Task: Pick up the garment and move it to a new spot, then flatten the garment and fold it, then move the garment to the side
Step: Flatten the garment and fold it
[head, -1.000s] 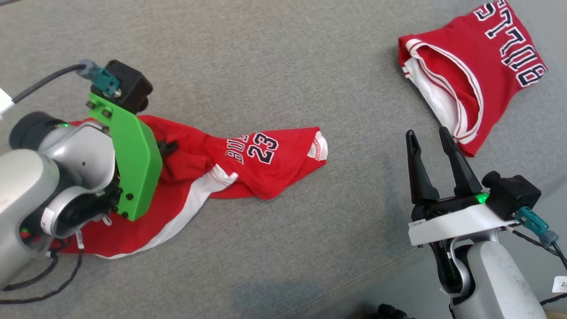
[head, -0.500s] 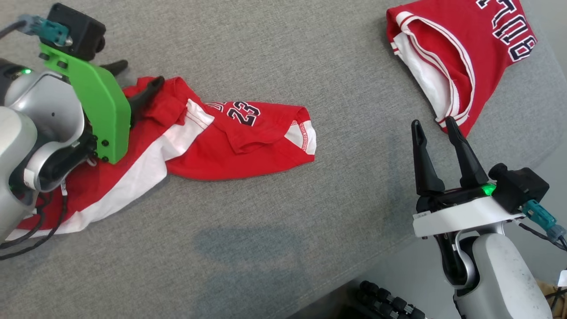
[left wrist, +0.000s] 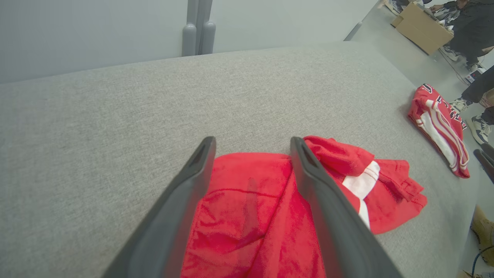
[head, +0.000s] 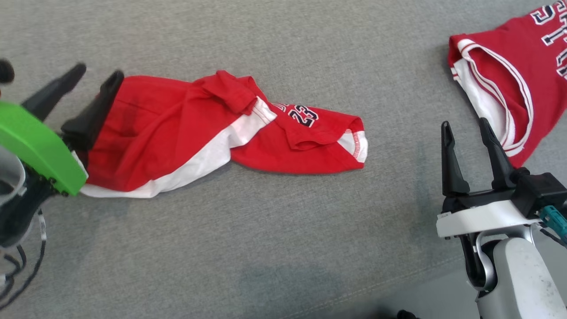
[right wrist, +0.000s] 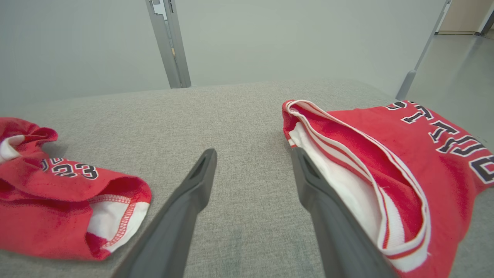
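Dark-fingered grippers, mismatched wrist plates
At frame left, the left gripper (head: 98, 73) has tapered black fingers on a bright green bracket (head: 40, 146) with black screws (head: 64, 193), black cables (head: 43, 248) below; lower right, the right gripper (head: 464, 125) has a white plate (head: 483, 219), teal connector (head: 553, 217) and scuffed silver-grey forearm (head: 518, 274).

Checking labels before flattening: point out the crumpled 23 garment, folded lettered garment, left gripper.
crumpled 23 garment (head: 177, 128): head view, red panel above white stripe.
folded lettered garment (right wrist: 409, 162): right wrist view, red front below lettering.
left gripper (head: 99, 71): head view, midway between fingertips.

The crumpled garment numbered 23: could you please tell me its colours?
Crumpled cloth garment: red, white band, dark numerals; best in the head view.
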Motion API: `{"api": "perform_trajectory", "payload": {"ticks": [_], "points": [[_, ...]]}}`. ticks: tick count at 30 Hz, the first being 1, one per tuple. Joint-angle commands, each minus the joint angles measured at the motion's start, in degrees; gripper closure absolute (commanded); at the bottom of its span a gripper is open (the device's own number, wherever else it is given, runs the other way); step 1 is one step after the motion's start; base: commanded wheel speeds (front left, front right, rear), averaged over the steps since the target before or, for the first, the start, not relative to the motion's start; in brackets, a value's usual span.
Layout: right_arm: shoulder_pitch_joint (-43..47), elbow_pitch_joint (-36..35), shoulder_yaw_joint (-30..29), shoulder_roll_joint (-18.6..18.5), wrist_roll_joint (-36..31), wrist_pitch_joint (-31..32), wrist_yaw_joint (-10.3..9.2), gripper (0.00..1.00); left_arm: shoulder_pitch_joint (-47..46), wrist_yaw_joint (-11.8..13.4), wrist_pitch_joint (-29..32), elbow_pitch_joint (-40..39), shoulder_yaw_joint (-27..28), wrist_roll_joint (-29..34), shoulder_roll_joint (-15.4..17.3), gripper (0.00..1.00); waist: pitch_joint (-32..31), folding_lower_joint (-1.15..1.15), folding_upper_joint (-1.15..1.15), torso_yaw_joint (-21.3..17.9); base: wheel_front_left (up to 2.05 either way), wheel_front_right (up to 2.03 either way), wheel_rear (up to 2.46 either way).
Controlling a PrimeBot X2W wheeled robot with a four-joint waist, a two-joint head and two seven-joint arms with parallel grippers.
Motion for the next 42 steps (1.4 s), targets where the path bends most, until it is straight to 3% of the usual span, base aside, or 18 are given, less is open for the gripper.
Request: {"api": "perform_trajectory", "payload": {"ticks": [1, 5, 9, 13, 19, 24, 27, 41, 42], "points": [[1.4, 0.1, -0.7, -0.3, -1.2, -0.2, 0.00, 0.00, 4.0, 0.8, -2.7, -0.6, 0.1, -1.3, 0.4, 0.00, -6.4, 0.00, 0.00, 7.3, 0.00, 0.00, 0.00], [2.5, 0.0, -1.3, -0.2, -3.4, -0.2, 0.00, 0.00, 12.6, 1.5, -9.5, 0.2, -0.3, -4.1, -0.7, 0.00, -7.6, 0.00, 0.00, 10.4, 0.00, 0.00, 0.00], [2.8, 0.2, -0.7, -0.2, -4.9, -0.2, 0.00, 0.00, 17.0, 0.7, -13.9, 4.9, -1.1, -5.0, -3.9, 0.00, -7.7, 0.00, 0.00, 12.4, 0.00, 0.00, 0.00], [3.0, 0.2, 0.1, -0.2, -6.4, -0.2, 0.00, 0.00, 17.6, -2.3, -15.4, 11.1, -1.5, -6.1, -7.5, 0.00, -7.1, 0.00, 0.00, 13.2, 0.00, 0.00, 0.00], [2.9, -0.1, 0.0, -0.2, -7.8, -0.2, 0.00, 0.00, 13.6, -8.3, -15.0, 20.2, -3.4, -2.2, -9.9, 0.00, -5.6, 0.00, 0.00, 12.6, 0.00, 0.00, 0.00], [3.2, -0.3, 0.0, -0.2, -7.2, -0.2, 0.00, 0.00, 11.5, -11.3, -12.7, 26.0, -6.7, 2.1, -10.9, 0.00, -5.0, 0.00, 0.00, 11.3, 0.00, 0.00, 0.00], [3.5, -0.2, -0.1, -0.2, -6.7, -0.2, 0.00, 0.00, 11.0, -12.8, -12.3, 27.4, -6.8, 1.2, -11.6, 0.00, -4.9, 0.00, 0.00, 10.5, 0.00, 0.00, 0.00], [3.2, -0.4, -0.1, -0.2, -5.1, -0.2, 0.00, 0.00, 11.1, -14.7, -9.2, 26.7, -6.7, -4.8, -13.9, 0.00, -4.0, 0.00, 0.00, 9.3, 0.00, 0.00, 0.00], [3.2, -0.4, -0.2, -0.2, -5.0, -0.2, 0.00, 0.00, 11.5, -14.7, -9.1, 26.6, -6.6, -5.6, -14.3, 0.05, -4.0, 0.00, 0.00, 9.4, 0.00, 0.00, 0.00]]}}
